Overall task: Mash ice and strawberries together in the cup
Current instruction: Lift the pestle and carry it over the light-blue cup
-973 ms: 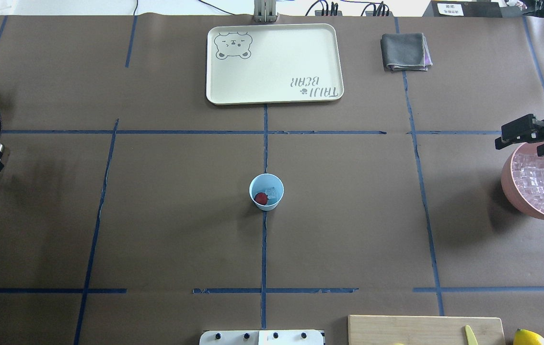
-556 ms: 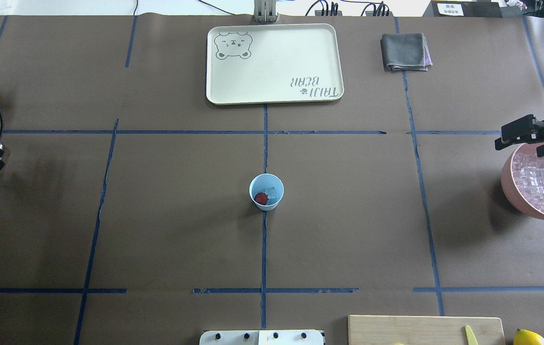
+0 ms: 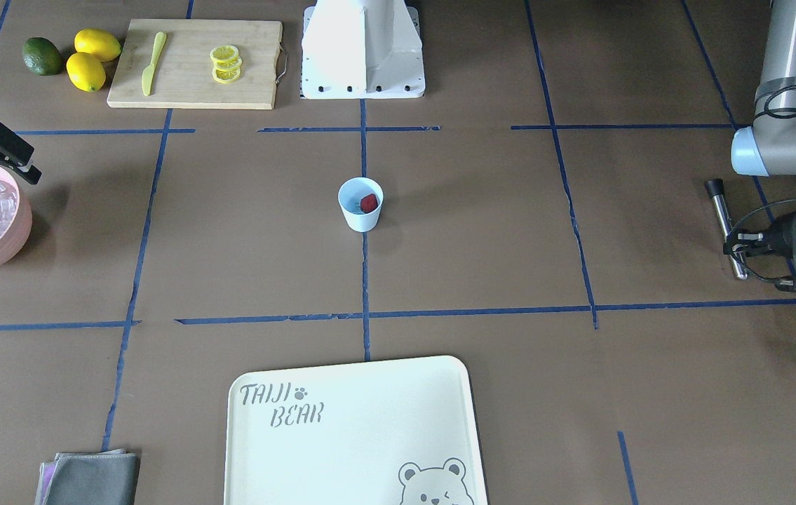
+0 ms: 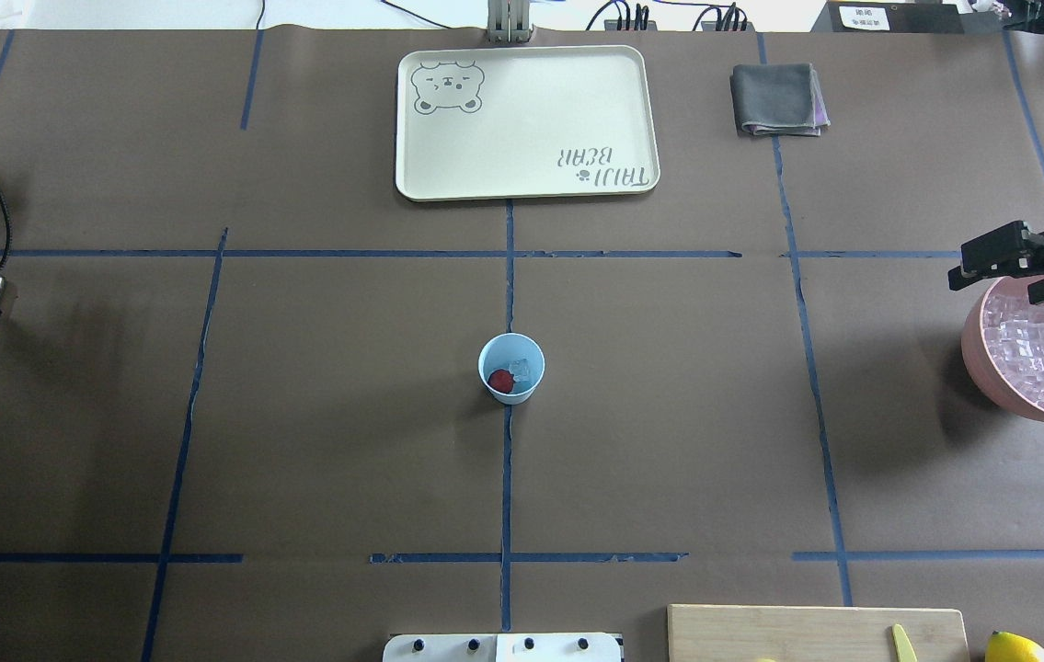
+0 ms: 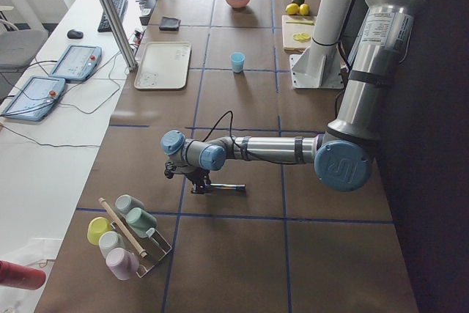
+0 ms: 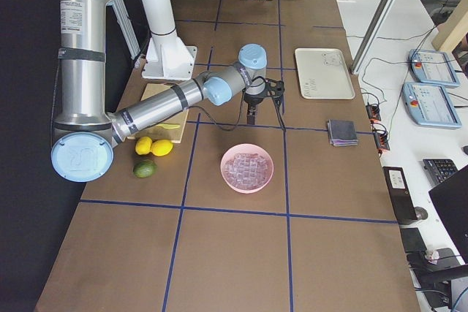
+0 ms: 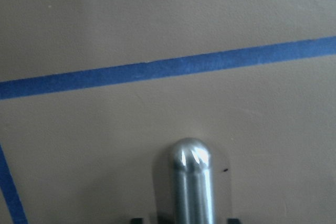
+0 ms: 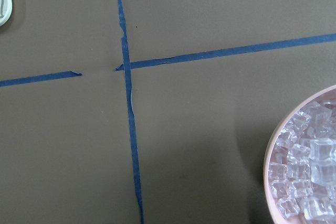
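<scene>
Cup (image 3: 360,219), front-facing view: upright on the blue tape line at mid-bench (image 3: 482,231). One red strawberry (image 3: 368,203) sits inside against the wall; the ice (image 4: 522,370) is not made out from here. At this view's right edge, the left end effector (image 3: 738,247) sits low and is closing around a metal rod (image 3: 722,214). At the opposite edge, the right end effector (image 3: 5,179) hangs over the rim of the pink bowl (image 3: 19,235). Its fingers are spread with nothing between them. The bowl is heaped with clear cubes.

Overhead: the ice shows in the cup, touching the strawberry. Both arms are at opposite edges, well apart from the cup. A cream tray (image 4: 526,195) and a folded grey cloth (image 4: 777,99) lie along the far side.

Left side view: the rod is nearly level and close to the bench; cannot tell whether it touches. The cup stands far down the bench, near the tray.

Right side view: the right end effector points down just beyond the bowl. The cup is not made out.

Left wrist: the rod's rounded tip sticks out from between the fingertips, with a tape line across the bench beyond it.

Right wrist: the bowl's rim and cubes fill the lower right corner. The fingers are out of frame.
</scene>
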